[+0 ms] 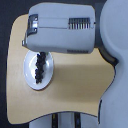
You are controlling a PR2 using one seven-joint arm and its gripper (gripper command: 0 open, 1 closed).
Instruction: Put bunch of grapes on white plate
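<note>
You have the grapes lying on the plate, a dark cluster running lengthwise across the middle, well inside the rim. Their upper end passes under the arm, so you cannot see the leaf there. The plate sits on the table toward the exterior view's left, close to that edge, and its upper rim is also hidden by the arm.

The big grey forearm crosses the top of the picture directly above the plate. The gripper is hidden beneath the arm, and you cannot tell whether its jaws are parted or closed on anything.

The table is pale wood with rounded corners. To the exterior view's right the robot's grey body borders it. The surroundings are nearly black.
</note>
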